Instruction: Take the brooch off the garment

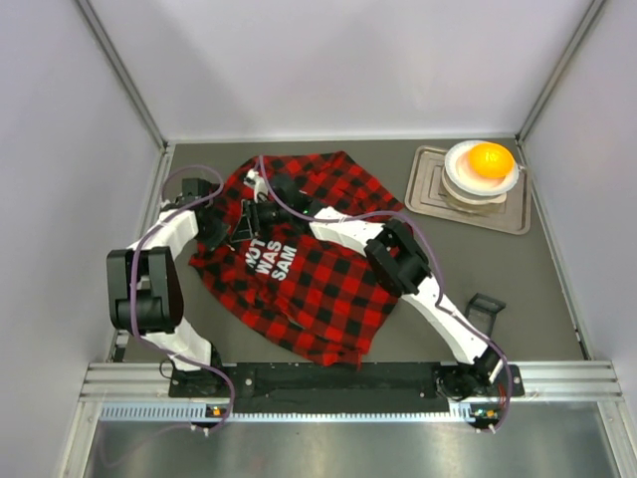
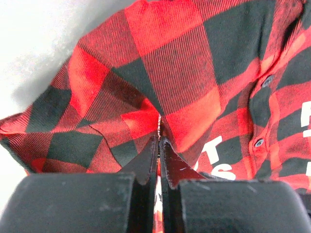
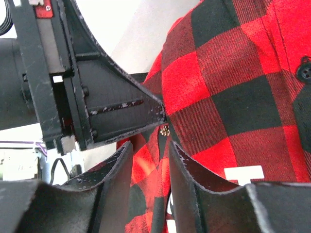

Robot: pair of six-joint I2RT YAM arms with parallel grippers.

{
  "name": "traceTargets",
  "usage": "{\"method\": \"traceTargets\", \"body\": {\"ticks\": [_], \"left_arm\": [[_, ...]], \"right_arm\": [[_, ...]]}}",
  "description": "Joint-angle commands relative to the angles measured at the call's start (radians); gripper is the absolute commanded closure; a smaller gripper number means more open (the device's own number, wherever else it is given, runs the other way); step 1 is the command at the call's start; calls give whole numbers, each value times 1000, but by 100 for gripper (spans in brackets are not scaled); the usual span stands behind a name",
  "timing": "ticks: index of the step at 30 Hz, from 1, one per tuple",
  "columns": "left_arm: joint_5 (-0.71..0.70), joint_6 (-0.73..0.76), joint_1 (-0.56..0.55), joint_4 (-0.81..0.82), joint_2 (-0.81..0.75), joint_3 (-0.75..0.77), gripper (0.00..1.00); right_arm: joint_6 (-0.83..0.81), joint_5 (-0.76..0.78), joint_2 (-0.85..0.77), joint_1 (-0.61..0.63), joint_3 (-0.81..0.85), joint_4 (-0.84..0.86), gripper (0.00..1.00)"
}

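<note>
The garment [image 1: 309, 279] is a red-and-black plaid shirt with white letters, spread on the dark table. My left gripper [image 2: 159, 138] is shut on a raised fold of the shirt [image 2: 184, 73]; in the top view it sits at the shirt's upper left [image 1: 239, 226]. My right gripper [image 3: 150, 145] is open, with a ridge of shirt [image 3: 228, 87] between its fingers; from above it [image 1: 271, 212] faces the left gripper. The brooch [image 3: 164, 130], a tiny pale-gold ornament, sits on the fold just beyond my right fingertips, at the tip of the left gripper [image 3: 107, 107]. It shows from above as a tiny pale speck.
A grey tray [image 1: 428, 194] at the back right holds a white bowl [image 1: 468, 184] with an orange ball [image 1: 490, 159]. A small black frame-like object [image 1: 485, 307] lies beside the right arm. White walls enclose the table on three sides.
</note>
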Motion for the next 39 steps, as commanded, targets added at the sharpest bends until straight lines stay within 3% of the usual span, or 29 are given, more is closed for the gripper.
{"method": "traceTargets", "body": {"ticks": [1,6,15,20,24,39], "left_arm": [[22,56,-4,94,-102,-59,100],[20,73,-4,109,-153,-133,100],[47,38,-3,242,-233,-275,100],[37,42,-3,325,-271,-338,100],[36,79,-3,367,-286,-358,100],[169,108,14,396,-230,-331,100]], "right_arm": [[81,-74,39,5,34,170,66],[117,-90,82,5,49,254,69],[134,-25,120,20,57,242,69],[176,-19,128,22,42,248,78],[188,-41,132,22,32,261,85],[199,-70,165,25,45,284,96]]}}
